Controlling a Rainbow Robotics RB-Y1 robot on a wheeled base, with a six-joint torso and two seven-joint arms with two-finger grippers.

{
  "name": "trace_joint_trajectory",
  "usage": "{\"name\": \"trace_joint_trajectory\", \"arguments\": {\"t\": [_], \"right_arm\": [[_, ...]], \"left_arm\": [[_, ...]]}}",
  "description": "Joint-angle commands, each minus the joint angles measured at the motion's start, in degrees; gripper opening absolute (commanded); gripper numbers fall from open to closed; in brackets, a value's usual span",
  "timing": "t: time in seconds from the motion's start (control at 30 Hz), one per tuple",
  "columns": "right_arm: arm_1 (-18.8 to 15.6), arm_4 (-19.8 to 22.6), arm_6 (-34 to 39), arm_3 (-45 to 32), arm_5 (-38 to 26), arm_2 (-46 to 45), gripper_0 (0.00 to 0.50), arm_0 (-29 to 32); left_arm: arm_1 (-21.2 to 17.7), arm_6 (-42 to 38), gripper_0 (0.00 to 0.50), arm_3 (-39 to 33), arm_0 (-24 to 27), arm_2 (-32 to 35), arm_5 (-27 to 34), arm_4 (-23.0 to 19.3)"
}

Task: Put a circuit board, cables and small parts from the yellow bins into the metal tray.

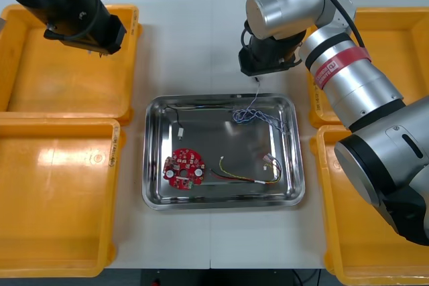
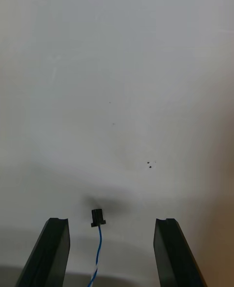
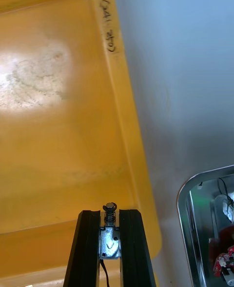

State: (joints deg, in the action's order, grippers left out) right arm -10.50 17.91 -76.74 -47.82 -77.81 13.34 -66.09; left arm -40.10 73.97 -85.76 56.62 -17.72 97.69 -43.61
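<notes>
Front view: board [image 1: 184, 168] and cables [image 1: 251, 113] in tray [image 1: 151, 165]; my left tool [image 3: 110, 214] grips a small part [image 3: 109, 240], right tool [image 2: 112, 221] wide.

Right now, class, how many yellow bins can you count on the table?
4: far-left bin, near-left bin, far-right bin and near-right bin, the right pair partly covered by the right arm.
</notes>
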Motion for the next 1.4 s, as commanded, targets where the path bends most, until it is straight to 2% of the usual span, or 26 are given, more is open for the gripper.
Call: {"name": "trace_joint_trajectory", "arguments": {"t": [0.03,0.37,0.9,1.1,1.4], "right_arm": [[1.36,-1.47,3.18,-0.34,0.90,-1.21,0.500,-3.43],[1.36,-1.56,3.97,-0.34,2.04,2.22,0.500,-1.85],[1.36,-2.17,4.49,-0.34,3.80,5.38,0.500,0.97],[1.36,-2.17,4.58,-0.43,5.30,6.26,0.500,1.84],[1.36,-2.08,4.76,-0.34,5.91,6.61,0.493,2.28]], "left_arm": [[1.60,-7.26,0.000,-4.33,-0.10,-3.20,0.48,0.72],[4.50,-17.72,0.000,-7.84,-0.46,-9.88,-0.04,3.01],[5.91,-34.77,0.000,-13.20,-5.64,-21.48,-10.33,7.31],[5.91,-39.34,0.000,-13.73,-7.14,-24.82,-14.11,8.89],[5.91,-41.01,0.001,-13.82,-9.07,-27.37,-17.10,10.39]]}}
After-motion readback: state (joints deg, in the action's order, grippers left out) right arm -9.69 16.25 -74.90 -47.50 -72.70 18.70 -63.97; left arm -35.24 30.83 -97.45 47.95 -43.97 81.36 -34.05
